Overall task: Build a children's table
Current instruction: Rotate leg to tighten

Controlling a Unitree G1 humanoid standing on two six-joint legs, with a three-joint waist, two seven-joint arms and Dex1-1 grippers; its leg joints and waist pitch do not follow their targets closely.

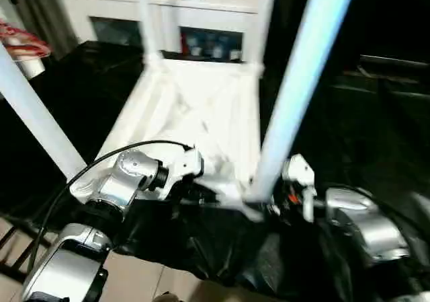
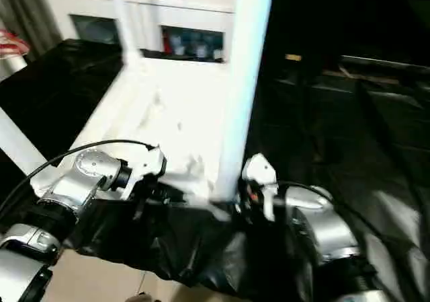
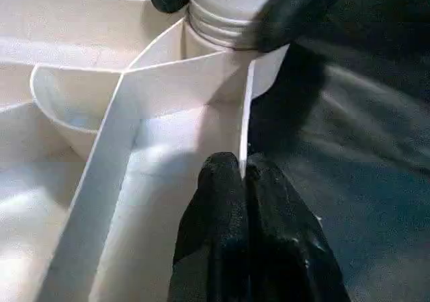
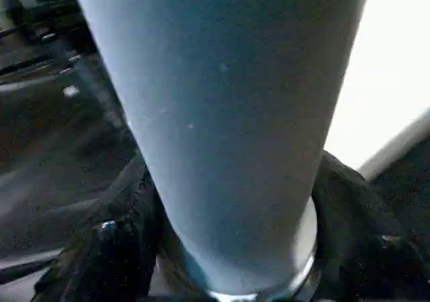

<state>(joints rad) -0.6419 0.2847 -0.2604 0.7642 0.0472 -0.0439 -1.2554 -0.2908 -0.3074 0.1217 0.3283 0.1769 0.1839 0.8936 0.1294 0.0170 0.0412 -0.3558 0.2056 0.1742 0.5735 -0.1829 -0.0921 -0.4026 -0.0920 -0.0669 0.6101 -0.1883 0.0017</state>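
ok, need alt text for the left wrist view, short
The left gripper, two black fingers pressed together, pinches a thin wall of the white plastic ribbed tabletop underside. Beyond it, the right gripper's black fingers grip the base of a white tube leg at the round corner socket.

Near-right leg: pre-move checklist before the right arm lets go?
1. Right gripper on the near-right leg, fingers either side of its base: ok.
2. Left gripper shut on the table top rim wall beside that corner: ok.
3. Leg base inside its corner socket: ok.
4. Leg fully seated: cannot tell; threads show above the socket.
5. Leg square to the top: cannot tell.
6. Other three legs standing in their sockets: ok.
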